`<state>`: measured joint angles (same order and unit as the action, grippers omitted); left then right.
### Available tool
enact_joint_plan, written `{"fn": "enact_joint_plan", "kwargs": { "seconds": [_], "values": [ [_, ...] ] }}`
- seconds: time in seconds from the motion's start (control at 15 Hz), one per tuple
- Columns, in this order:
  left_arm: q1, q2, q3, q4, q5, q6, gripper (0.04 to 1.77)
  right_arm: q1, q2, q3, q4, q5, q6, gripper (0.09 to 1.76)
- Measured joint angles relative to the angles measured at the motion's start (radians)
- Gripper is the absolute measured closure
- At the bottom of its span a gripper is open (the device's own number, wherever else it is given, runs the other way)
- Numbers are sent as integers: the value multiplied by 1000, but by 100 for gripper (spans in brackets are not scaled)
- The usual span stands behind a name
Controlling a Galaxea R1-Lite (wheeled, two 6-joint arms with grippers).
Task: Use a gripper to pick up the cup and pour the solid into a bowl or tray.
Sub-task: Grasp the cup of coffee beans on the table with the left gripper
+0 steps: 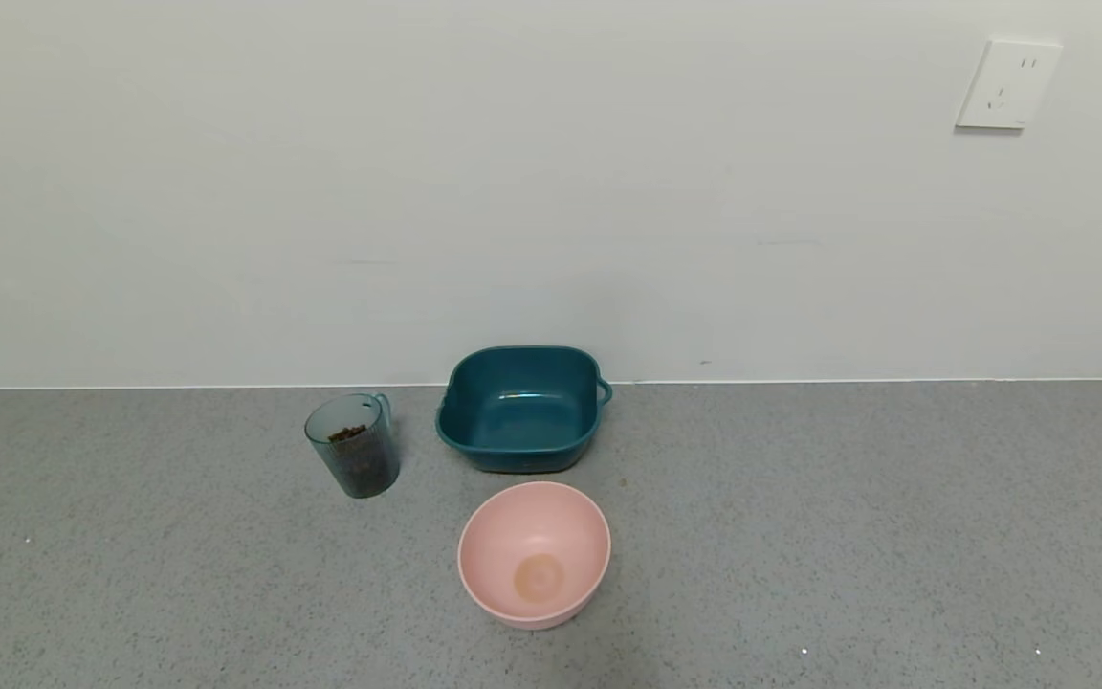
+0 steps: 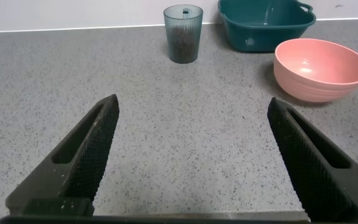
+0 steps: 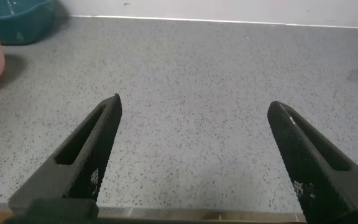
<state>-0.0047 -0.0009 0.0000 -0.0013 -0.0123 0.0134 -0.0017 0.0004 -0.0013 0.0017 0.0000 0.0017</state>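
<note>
Countertop is the biggest thing here, then the teal basin by the wall with the pink bowl just in front, and the cup standing upright beside the basin, brown pellets inside. Pretty much nothing done yet: cup not picked up, basin empty. Left gripper faces the cup from well back, jaws spread wide; right gripper sits off to the side, jaws spread too.

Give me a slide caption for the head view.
Translucent grey-teal cup of brown pellets stands left of dark teal basin; pale pink bowl sits nearer.
</note>
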Motion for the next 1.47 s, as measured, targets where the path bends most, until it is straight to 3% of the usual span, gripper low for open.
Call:
{"fn": "enact_joint_plan", "kwargs": {
  "seconds": [0.67,1.0,1.47],
  "values": [
    [0,0,-29,14,-17,24,9,0,0,0,0,0,0,14],
    [0,24,-185,105,-21,26,9,0,0,0,0,0,0,14],
    [-8,188,-386,99,-18,33,9,0,0,0,0,0,0,14]
  ]
}}
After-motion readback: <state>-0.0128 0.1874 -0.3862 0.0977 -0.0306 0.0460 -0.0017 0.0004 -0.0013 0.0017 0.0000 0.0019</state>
